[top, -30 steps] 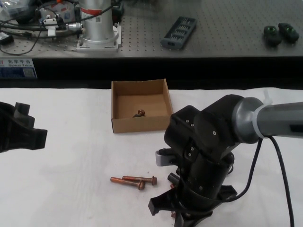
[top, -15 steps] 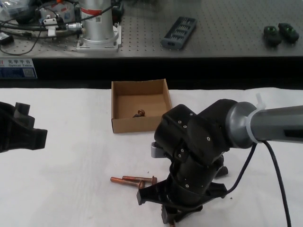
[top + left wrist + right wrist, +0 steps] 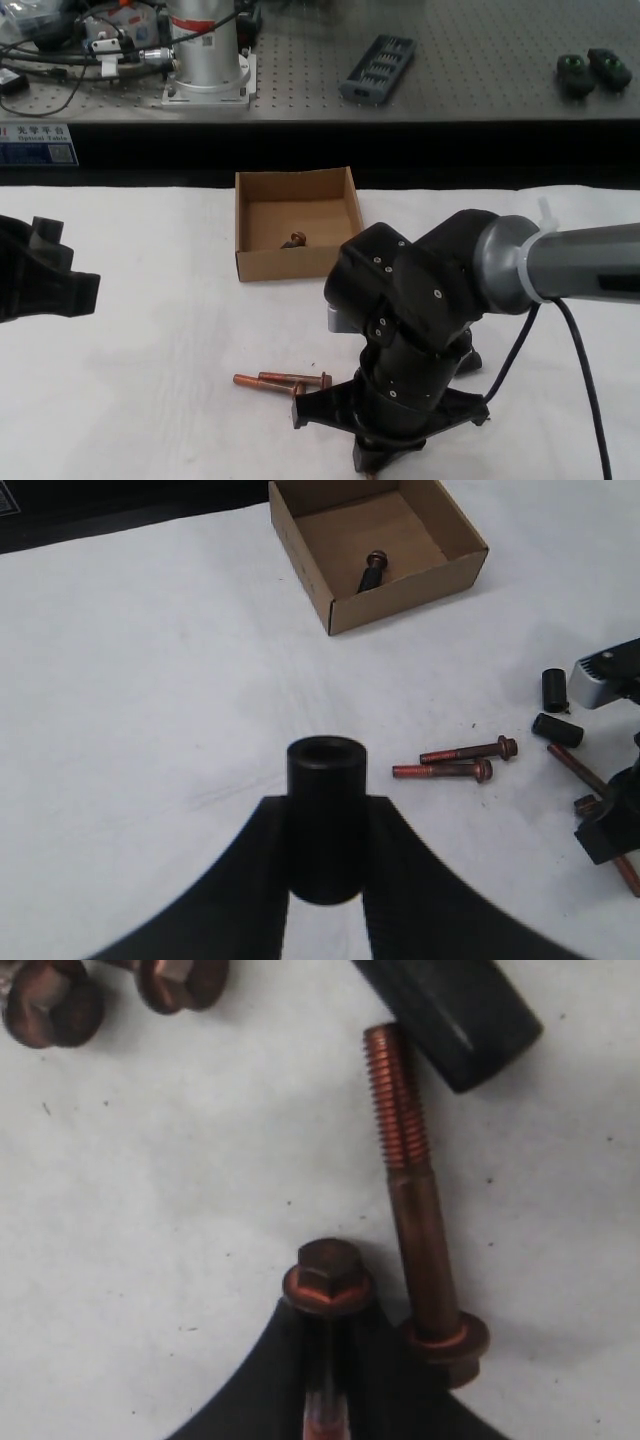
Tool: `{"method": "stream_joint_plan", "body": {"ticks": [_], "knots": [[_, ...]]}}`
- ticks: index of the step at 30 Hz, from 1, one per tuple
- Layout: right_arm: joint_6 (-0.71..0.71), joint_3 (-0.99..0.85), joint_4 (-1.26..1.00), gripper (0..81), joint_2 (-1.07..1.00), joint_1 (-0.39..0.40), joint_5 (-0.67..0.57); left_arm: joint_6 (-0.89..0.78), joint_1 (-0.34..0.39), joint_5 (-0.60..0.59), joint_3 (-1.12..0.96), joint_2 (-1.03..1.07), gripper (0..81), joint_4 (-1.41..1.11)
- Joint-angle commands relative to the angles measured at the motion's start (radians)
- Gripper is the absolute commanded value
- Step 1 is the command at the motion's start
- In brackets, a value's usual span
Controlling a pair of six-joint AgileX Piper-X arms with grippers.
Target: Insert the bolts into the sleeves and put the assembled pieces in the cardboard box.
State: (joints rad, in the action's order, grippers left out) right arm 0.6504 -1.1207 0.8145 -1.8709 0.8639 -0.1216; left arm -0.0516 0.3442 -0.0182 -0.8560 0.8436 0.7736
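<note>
The right gripper [image 3: 328, 1322] is closed on a bolt [image 3: 328, 1278]. The shank runs back between the fingers and the hexagon head sits just past the tips. This gripper is low over the bench [image 3: 150, 330], at its near edge and right of the middle. The mating sleeve [image 3: 326, 828] is pinched in the left gripper [image 3: 327, 802] by the bench's left edge, well apart from the right gripper. Its long axis lies along the fingers and its open end shows past the tips; how far it tilts I cannot tell. As I judge it, the coming move turns on lining the bolt's long axis up with that bore. The threaded end, which lies back between the fingers, would have to lead, so the grip looks awkward for it. Four bolts are outside the box: the gripped one, a second bolt [image 3: 418, 1210] lying just beside it with its threads toward a loose sleeve [image 3: 450, 1005], and a pair of bolts [image 3: 285, 381] side by side nearer the middle. Four sleeves are outside the box: the held one, that loose one, and two other loose sleeves [image 3: 555, 690] near the right gripper. The cardboard box [image 3: 295, 265] stands toward the far edge and holds one assembled piece [image 3: 372, 570].
</note>
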Motion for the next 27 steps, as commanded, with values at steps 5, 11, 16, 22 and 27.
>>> {"method": "stream_joint_plan", "body": {"ticks": [5, 11, 16, 22, 27], "knots": [[-0.001, 0.003, 0.034, 4.3, -0.022, 0.000, 0.095, 0.014, -0.002, 0.006, -0.002, -0.010, 0.4, -0.012], [-0.158, -0.004, -0.044, 4.3, -0.016, 0.000, 0.096, 0.014, -0.002, 0.006, -0.002, -0.010, 0.4, -0.013], [-0.210, 0.001, -0.166, 4.3, 0.072, 0.000, 0.031, 0.003, -0.002, -0.130, 0.017, 0.009, 0.4, -0.070], [-0.295, 0.009, -0.305, 4.3, 0.259, -0.012, 0.032, -0.086, 0.000, -0.264, 0.133, 0.013, 0.4, -0.356], [-0.314, 0.102, -0.425, 4.3, 0.432, -0.067, -0.041, -0.146, 0.015, -0.355, 0.225, 0.016, 0.4, -0.559]]}}
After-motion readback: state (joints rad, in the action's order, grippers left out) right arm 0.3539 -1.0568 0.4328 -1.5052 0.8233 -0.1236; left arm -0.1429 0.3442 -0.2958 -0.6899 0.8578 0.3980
